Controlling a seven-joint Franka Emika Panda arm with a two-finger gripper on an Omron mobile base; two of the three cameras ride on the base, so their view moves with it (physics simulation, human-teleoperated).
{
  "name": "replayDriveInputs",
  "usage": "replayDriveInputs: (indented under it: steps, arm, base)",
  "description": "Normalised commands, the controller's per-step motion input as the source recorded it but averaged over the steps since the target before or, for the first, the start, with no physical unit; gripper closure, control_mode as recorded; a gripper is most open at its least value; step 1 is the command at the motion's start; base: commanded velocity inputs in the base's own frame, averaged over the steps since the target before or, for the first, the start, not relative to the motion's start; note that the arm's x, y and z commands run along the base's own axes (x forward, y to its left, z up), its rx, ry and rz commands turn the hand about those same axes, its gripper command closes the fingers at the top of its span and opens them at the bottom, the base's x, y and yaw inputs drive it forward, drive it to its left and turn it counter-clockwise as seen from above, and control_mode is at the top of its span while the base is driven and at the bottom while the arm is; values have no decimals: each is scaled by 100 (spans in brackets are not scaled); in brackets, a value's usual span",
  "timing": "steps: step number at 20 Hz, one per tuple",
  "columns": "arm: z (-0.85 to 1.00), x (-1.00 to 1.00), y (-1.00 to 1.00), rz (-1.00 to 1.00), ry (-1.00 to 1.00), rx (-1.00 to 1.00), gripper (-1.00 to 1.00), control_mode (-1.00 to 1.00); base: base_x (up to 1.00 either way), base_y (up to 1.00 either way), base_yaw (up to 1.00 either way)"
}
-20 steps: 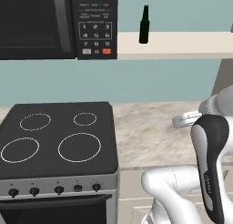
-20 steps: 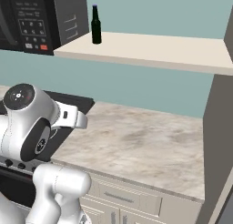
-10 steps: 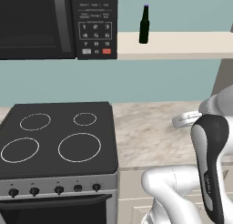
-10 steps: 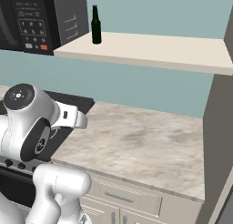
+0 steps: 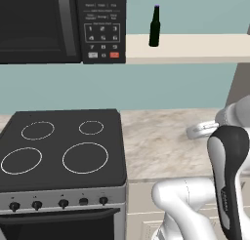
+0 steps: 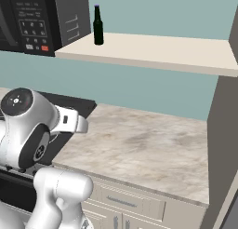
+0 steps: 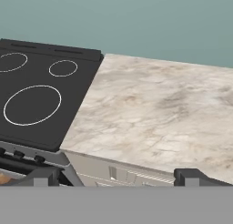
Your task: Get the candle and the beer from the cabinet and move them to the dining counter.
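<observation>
The beer (image 5: 155, 27) (image 6: 98, 26), a dark bottle with a purple cap, stands upright at the left end of the cabinet shelf (image 5: 195, 46) (image 6: 153, 51), close to the microwave. My gripper (image 7: 118, 177) is open, its two dark fingertips (image 7: 43, 175) far apart with nothing between them. It hovers above and in front of the marbled worktop, well below the shelf and the bottle. The candle and the dining counter are out of view.
A black microwave (image 5: 58, 24) (image 6: 37, 18) hangs left of the shelf. Below are a black stove (image 5: 58, 146) (image 7: 36, 91) and a marbled worktop (image 5: 161, 141) (image 6: 139, 144) (image 7: 154, 109). A tall panel (image 6: 223, 130) bounds the right side.
</observation>
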Motion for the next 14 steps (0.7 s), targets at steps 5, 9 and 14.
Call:
replayDriveInputs:
  steps: [5, 9, 14]
  arm:
    - [16, -14, 0, 19, -6, 7, -100, -100]
    - [36, -6, 0, 17, 0, 6, -100, -100]
    - [49, 1, 0, 3, 9, 0, -100, -100]
  base:
    - [0, 0, 0]
    - [0, 0, 0]
    - [0, 0, 0]
